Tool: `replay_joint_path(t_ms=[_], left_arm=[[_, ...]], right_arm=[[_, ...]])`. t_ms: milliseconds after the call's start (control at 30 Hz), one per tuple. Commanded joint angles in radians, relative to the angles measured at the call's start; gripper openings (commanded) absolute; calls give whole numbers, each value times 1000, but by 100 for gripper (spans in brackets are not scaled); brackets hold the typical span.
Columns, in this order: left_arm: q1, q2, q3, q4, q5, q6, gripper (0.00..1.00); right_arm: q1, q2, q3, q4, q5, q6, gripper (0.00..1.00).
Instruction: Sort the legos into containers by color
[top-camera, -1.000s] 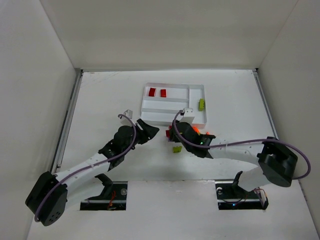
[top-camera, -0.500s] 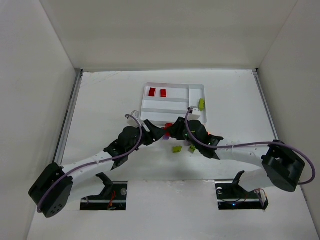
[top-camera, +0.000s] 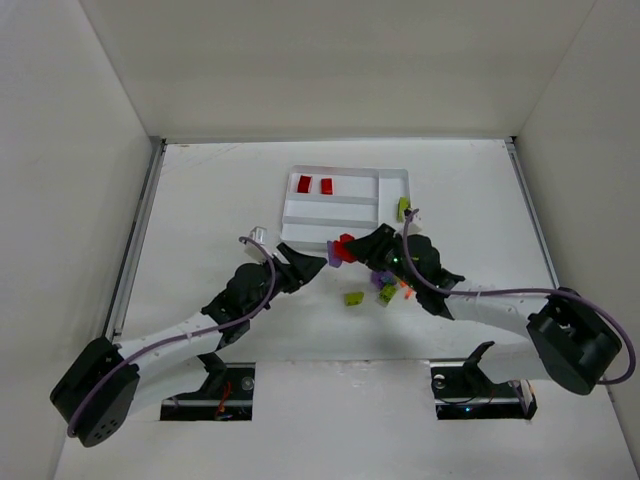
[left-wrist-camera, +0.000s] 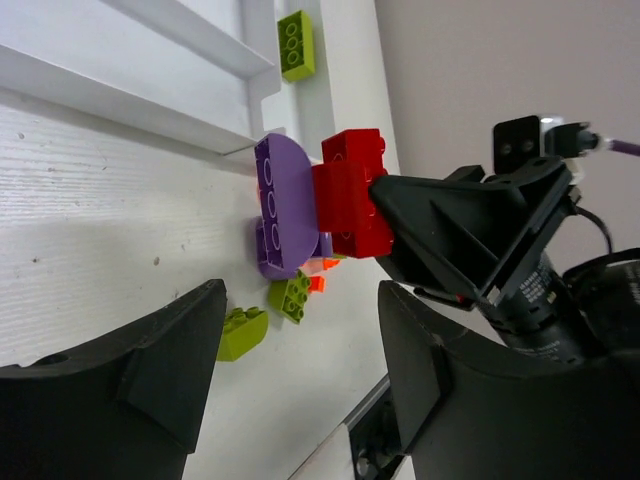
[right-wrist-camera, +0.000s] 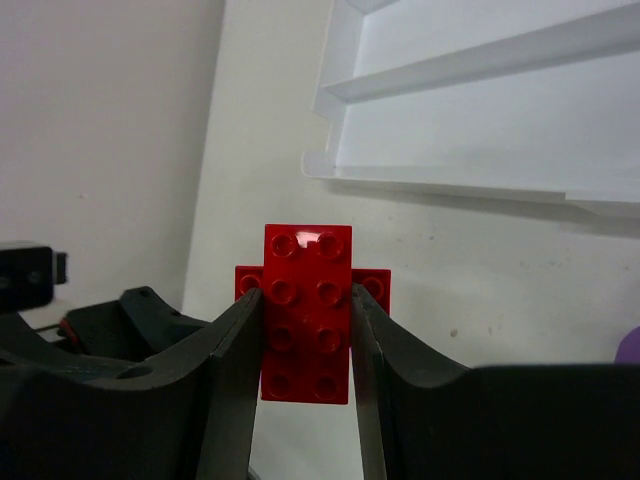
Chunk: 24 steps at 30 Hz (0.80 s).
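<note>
My right gripper (top-camera: 345, 250) is shut on a red brick (right-wrist-camera: 307, 312), with a second red piece stuck crosswise behind it. It holds the brick above the table just in front of the white tray (top-camera: 345, 212). The red brick also shows in the left wrist view (left-wrist-camera: 350, 195). My left gripper (top-camera: 310, 265) is open and empty, facing the right gripper from the left. Two red bricks (top-camera: 315, 185) lie in the tray's far slot. A yellow-green brick (top-camera: 402, 208) lies in the crosswise slot. Purple pieces (left-wrist-camera: 280, 205), yellow-green bricks (left-wrist-camera: 243, 332) and orange bits (left-wrist-camera: 318, 283) lie loose on the table.
The loose pile (top-camera: 383, 288) sits under the right arm, in front of the tray's right corner. The tray's near wall (right-wrist-camera: 450, 185) is close beyond the held brick. White walls enclose the table on three sides.
My right gripper has lifted the red brick and moved it slightly toward the tray, uncovering the loose pile. My left gripper edged right, then back a little.
</note>
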Motion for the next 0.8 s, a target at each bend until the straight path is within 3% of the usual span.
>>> replay_joint_path(t_ms=[0,367,767], left_arm=[[5,-61,-39,131,-39,-61,60],[31,-11,-28,362,-49,-208,58],[57,-12,-16,375,-57,-215,51]], right_arm=[[-37,-12,-15,210,-126,129,20],[-47,139,-23,589,-235,404,20],[-47,216,-54,778,-245,510,20]])
